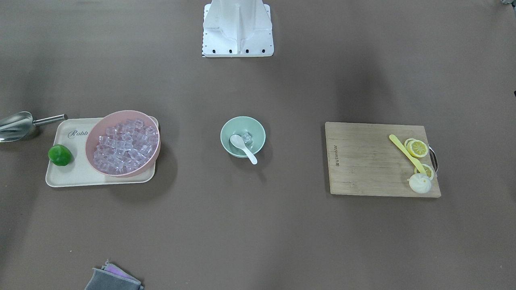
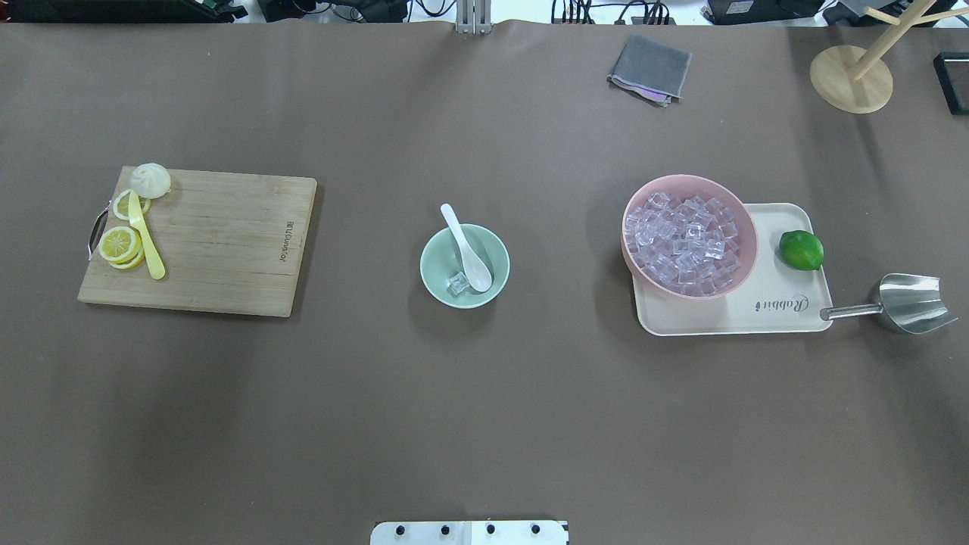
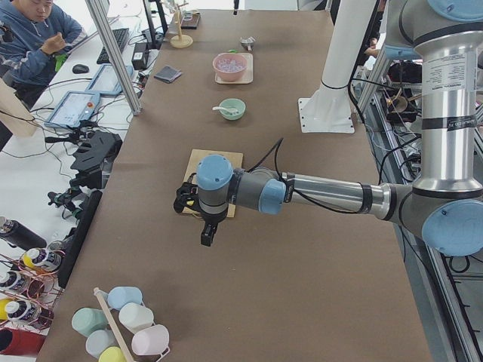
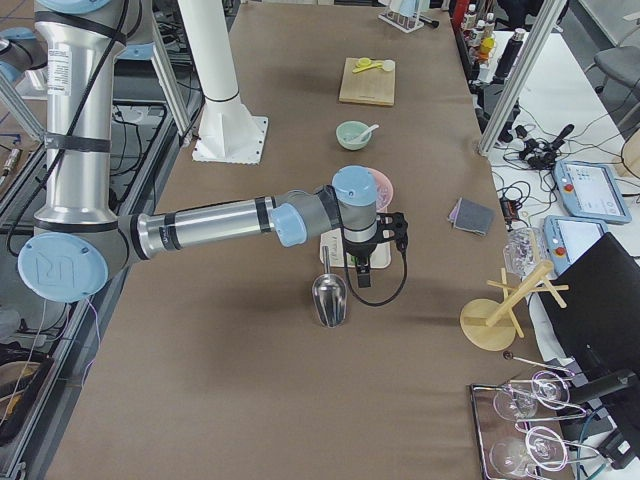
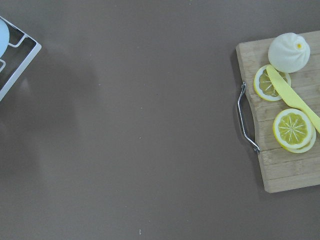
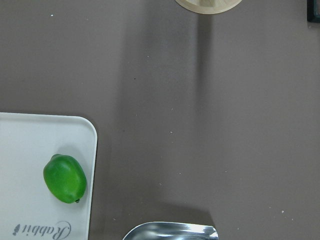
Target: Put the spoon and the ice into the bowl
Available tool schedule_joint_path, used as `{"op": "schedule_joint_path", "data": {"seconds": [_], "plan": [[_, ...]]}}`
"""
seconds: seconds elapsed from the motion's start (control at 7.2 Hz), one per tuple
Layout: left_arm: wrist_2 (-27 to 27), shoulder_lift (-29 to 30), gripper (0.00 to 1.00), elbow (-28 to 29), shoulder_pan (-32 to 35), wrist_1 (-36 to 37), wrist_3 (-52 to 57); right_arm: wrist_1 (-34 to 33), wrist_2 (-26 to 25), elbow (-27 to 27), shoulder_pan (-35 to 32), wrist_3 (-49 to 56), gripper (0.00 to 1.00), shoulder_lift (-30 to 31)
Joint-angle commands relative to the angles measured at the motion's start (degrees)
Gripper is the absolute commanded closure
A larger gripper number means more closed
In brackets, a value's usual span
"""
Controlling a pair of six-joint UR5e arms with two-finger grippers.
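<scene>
Mint-green bowl (image 2: 435,261) sits mid-table with the white spoon (image 2: 475,271) already in it: scoop down inside, handle leaning out over the rim on the side away from the robot. One ice cube (image 2: 458,283) lies in the bowl right beside the scoop.

Both arms are parked out at the ends. The left gripper (image 3: 208,234) hangs above the table by the cutting board (image 2: 227,242), and the right gripper (image 4: 362,274) hangs near the tray (image 2: 787,306) and the metal scoop (image 2: 912,303). I only catch them in the side views, so I honestly can't tell whether either one is open or closed.
</scene>
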State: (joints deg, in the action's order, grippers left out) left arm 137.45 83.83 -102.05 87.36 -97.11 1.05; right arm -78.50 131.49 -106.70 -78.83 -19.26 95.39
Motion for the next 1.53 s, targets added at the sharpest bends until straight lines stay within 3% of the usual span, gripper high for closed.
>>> {"op": "schedule_joint_path", "data": {"seconds": [0.0,1.11,1.39], "plan": [[0.36,-2.60,0.01,-1.40,0.97,-0.18,0.18,0.01,0.78,-0.18,-0.01,-0.08,0.00,-0.03],[0.54,-2.45,0.01,-3.50,0.79,-0.36,-0.08,0.01,2.55,-1.22,-0.53,0.01,0.00,-0.47],[0.71,-2.27,0.01,-3.68,0.79,-0.36,0.01,-0.07,5.16,-2.54,-0.53,0.10,0.00,1.10]]}}
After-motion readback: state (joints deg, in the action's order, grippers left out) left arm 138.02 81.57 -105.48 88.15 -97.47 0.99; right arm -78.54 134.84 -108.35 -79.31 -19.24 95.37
